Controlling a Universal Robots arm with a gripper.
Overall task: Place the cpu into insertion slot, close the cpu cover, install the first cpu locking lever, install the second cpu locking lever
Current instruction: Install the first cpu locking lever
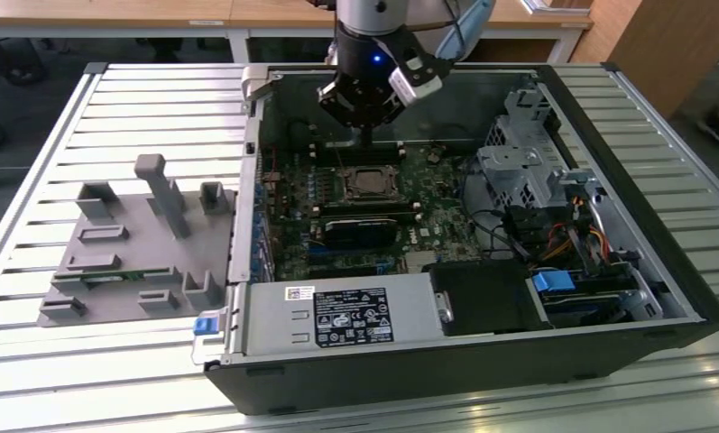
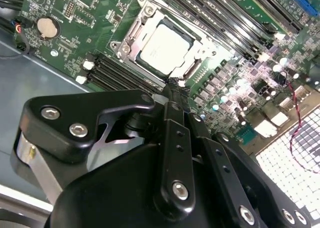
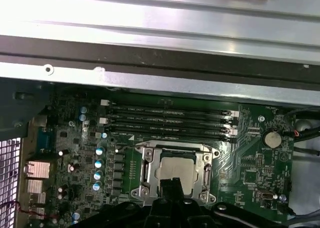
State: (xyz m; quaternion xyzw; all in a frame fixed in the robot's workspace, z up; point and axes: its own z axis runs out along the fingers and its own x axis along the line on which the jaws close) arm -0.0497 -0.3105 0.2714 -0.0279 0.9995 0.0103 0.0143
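Observation:
The cpu point(image 2: 165, 45) lies flat in the insertion slot point(image 1: 366, 184) on the green board, its dull metal top facing up. The cpu cover point(image 2: 131, 33) is a silvery frame lying down around the chip, which shows through its window. In the first wrist view the cpu point(image 3: 189, 170) and the cpu cover point(image 3: 172, 151) sit just beyond my fingertips. My gripper point(image 2: 172, 87) hangs shut and empty a little above the socket's edge, on the side of the memory slots. In the exterior view my gripper point(image 1: 365, 137) is above and behind the socket. I cannot tell how the locking levers stand.
Long black memory slots point(image 3: 170, 120) run beside the socket. The case's metal wall point(image 3: 160, 82) is close behind them. A black card point(image 1: 359, 230), the power supply point(image 1: 347, 316) and a drive cage point(image 1: 521, 171) crowd the case. A grey fixture tray point(image 1: 131, 244) lies at the exterior view's left.

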